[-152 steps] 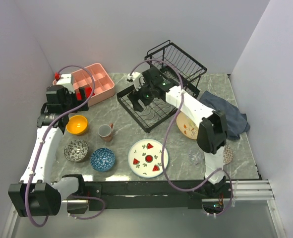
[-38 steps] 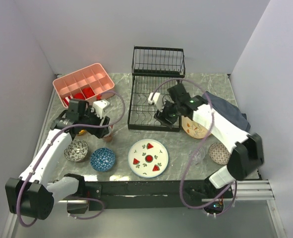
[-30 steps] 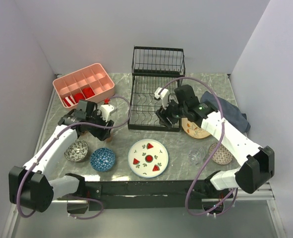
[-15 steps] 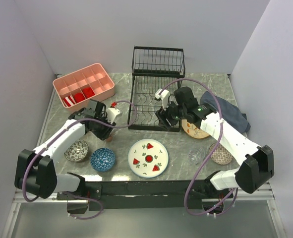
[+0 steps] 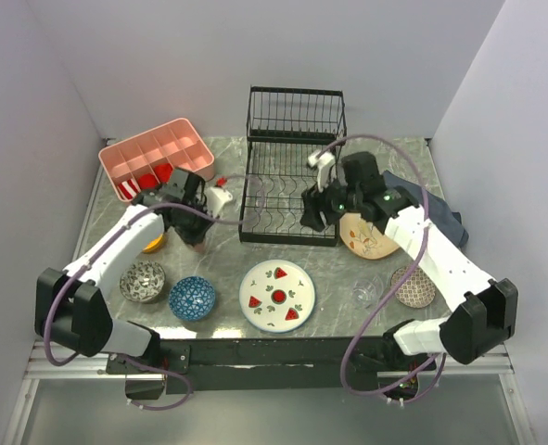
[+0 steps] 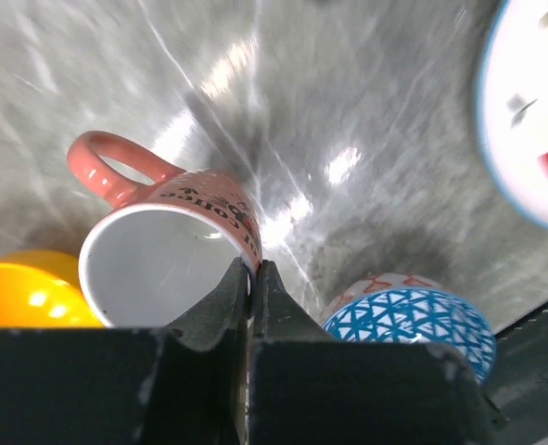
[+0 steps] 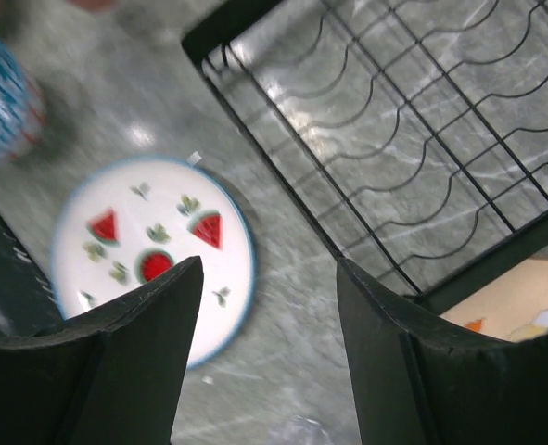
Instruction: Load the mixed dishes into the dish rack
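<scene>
Grey marble tabletop [image 5: 225, 267], left gripper [image 6: 252, 271] clamped on terracotta cup [image 6: 153, 269] rim — right gripper [image 7: 269, 269] partly open over dish rack [image 7: 301, 170] front edge

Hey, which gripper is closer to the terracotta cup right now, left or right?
Left. The left gripper is shut on the rim of the terracotta cup. The right gripper hangs open well away from it, above the front corner of the dish rack.
</scene>
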Robot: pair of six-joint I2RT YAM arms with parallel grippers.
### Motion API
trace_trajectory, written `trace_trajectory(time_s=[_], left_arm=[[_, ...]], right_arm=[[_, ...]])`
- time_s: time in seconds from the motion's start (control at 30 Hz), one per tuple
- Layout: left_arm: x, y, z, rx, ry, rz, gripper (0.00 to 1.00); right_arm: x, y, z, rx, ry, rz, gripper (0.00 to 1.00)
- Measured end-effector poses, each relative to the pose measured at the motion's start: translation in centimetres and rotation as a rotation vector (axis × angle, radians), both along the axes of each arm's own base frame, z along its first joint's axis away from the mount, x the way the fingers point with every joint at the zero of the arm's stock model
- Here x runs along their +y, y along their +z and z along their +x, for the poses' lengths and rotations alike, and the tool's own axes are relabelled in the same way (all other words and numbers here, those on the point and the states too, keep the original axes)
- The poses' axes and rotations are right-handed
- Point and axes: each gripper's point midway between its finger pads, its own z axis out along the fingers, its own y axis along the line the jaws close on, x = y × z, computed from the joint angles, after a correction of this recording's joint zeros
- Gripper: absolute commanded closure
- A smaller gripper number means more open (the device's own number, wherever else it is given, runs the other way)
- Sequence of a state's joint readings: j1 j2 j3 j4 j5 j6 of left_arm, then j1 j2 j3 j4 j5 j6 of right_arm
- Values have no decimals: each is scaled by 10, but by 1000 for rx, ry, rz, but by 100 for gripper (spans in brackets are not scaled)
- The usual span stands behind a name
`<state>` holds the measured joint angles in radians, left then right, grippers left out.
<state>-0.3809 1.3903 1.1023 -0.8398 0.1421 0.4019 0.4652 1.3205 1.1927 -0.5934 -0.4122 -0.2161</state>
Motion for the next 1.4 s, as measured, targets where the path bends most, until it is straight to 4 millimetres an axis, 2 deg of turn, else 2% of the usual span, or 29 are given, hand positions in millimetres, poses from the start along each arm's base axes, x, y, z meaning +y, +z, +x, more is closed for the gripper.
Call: trace_trajectory(time_s=[0.13,0.23,0.3,0.43,0.63,0.73,0.9,1.13,1.27,1.4], left_arm=[[-9,49,22,-75,17,-126,99],[-12,86,38,-158,49,-283,99],[-15,105,42,-195,59,-388,99],[-42,133,36,-201,-26,-643,99],[-86,161,26,-43,-145,-971,99],[-96,167,28,35,-168,-1079,99],[-105,164,23,140,-146,-1201,99],[-130,184,7,185,-218,-1260,99],[-140,187,0,223,-241,-1271,99],[-143,184,5,255,-220,-1276,99]], right_arm=[[9,38,18,37,-29,144,31],[22,66,29,46,27,239,17],[32,79,31,84,65,322,15],[43,86,21,240,99,490,14],[50,84,10,499,124,688,13],[50,82,12,615,138,781,12],[47,69,12,773,130,836,10],[49,75,2,828,162,862,9],[53,77,-2,853,195,859,9],[58,68,-3,899,202,849,9]])
